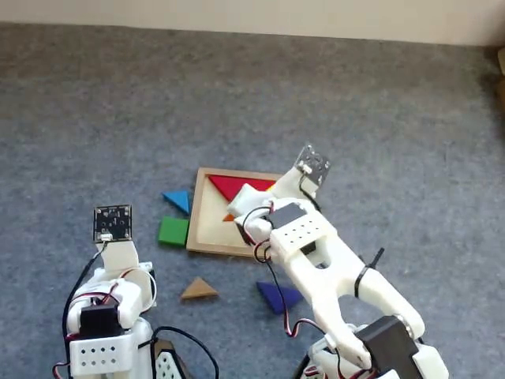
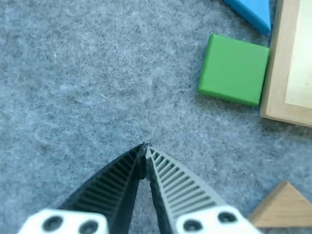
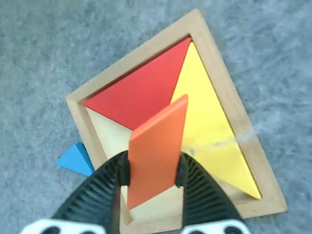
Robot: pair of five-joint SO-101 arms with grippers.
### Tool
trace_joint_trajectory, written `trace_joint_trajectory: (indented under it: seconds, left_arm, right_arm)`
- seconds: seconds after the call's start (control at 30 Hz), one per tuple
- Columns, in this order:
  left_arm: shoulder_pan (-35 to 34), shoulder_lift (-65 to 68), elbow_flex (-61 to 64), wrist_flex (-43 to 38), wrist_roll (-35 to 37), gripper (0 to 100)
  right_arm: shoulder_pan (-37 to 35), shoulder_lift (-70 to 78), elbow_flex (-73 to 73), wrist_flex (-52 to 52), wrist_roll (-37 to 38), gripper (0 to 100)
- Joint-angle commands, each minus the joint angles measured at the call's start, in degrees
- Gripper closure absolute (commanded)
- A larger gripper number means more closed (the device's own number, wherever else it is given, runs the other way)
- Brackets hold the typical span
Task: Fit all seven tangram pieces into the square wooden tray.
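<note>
The square wooden tray lies mid-table with a red triangle and a yellow triangle laid in it. My right gripper hangs over the tray, shut on an orange parallelogram held on edge above the bare tray floor. My left gripper is shut and holds nothing, low over the carpet beside the green square. A light blue triangle, a tan triangle and a dark blue triangle lie on the carpet outside the tray.
Grey carpet covers the table. The right arm's white body stretches from the near edge over the tray's near right corner. The left arm's base sits at the near left. Open carpet lies beyond the tray.
</note>
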Motion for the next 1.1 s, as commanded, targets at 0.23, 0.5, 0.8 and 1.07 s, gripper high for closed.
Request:
trace_joint_trajectory:
  seconds: [0.23, 0.5, 0.8, 1.07]
  left_arm:
    - [-0.92, -2.07, 1.19, 0.26, -0.62, 99]
    - [-0.92, -2.07, 1.19, 0.26, -0.62, 99]
    - [-0.92, -2.07, 1.19, 0.26, -0.62, 99]
    - [-0.92, -2.07, 1.19, 0.26, -0.62, 99]
  right_arm:
    - [-5.58, -3.65, 0.22, -1.1, 2.11, 82.6]
    - [-5.41, -3.74, -0.57, 8.75, 2.73, 82.6]
    - [-1.8, -13.93, -5.23, 13.23, 10.73, 89.0]
    - [-0.66, -14.02, -3.56, 2.77, 17.32, 99.5]
